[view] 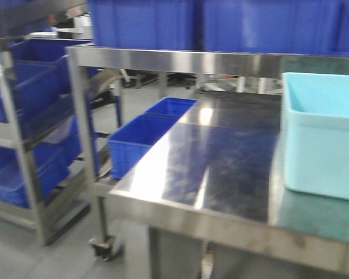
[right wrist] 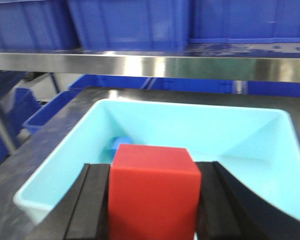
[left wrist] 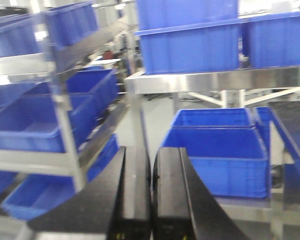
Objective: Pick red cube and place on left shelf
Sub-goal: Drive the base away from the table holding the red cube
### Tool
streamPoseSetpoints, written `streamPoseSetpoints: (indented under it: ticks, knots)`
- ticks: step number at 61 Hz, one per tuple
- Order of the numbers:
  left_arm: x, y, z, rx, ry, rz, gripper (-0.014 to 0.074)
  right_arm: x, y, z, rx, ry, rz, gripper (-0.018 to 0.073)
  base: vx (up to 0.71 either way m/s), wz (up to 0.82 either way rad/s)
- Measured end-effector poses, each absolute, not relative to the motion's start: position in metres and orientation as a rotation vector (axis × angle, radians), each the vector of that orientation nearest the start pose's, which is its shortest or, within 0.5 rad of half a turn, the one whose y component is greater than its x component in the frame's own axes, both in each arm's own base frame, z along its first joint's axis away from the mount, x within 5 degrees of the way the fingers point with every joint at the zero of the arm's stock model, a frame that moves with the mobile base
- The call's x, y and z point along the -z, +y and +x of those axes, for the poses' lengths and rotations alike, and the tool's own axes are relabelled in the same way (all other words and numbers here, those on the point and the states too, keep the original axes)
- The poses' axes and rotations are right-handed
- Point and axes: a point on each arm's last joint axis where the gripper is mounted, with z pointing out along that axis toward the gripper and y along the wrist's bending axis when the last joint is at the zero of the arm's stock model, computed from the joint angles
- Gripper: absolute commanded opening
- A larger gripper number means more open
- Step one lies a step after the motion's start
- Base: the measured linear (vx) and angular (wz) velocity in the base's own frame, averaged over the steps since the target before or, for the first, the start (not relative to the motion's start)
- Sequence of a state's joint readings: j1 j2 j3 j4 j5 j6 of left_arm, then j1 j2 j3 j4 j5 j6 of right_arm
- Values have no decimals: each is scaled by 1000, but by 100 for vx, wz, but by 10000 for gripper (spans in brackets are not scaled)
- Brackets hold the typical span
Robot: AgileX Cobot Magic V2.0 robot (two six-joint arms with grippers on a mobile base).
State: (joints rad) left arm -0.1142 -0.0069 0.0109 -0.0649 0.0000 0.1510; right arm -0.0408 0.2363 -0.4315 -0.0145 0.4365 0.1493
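Stainless steel fills the front-facing view: a table (view: pixel 221 163) with a scuffed, glaring top runs from lower centre to the right, and a pale blue bin (view: pixel 320 145) stands on it at the right edge, cut off by the frame. Dark blue crates (view: pixel 145 23) line the upper shelf (view: pixel 180 61) along the top, and a shelf rack (view: pixel 20 145) loaded with more blue bins stands at the far left. Everything here is soft with blur, and neither arm nor the cube shows. From the left wrist-mounted view, the left gripper (left wrist: pixel 151 155) rises from the bottom centre, its two black fingers pressed almost together with only a thin slit between them and nothing in it. The rack's tilted shelves fill the left of that frame, smeared by blur. From the right wrist-mounted view, the red cube (right wrist: pixel 152 195) sits at bottom centre, pinched on its left and right sides by the right gripper (right wrist: pixel 152 200). Being a cube it has no long axis; one flat face squarely meets the camera, its top edge is level, and its lower part is cut off by the frame. It hangs over the near side of the pale blue bin, and a small blue object (right wrist: pixel 121 144) inside is partly hidden behind it, too indistinct to name.
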Motion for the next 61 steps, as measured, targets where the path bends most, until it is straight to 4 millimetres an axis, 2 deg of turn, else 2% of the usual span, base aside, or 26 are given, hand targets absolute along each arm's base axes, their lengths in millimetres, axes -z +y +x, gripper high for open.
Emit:
streamPoseSetpoints:
  ticks: [61]
  knots:
    - [-210,-6,56,23,1480,149,106,-304,-3,59,-65,1718,157,57,-26,57]
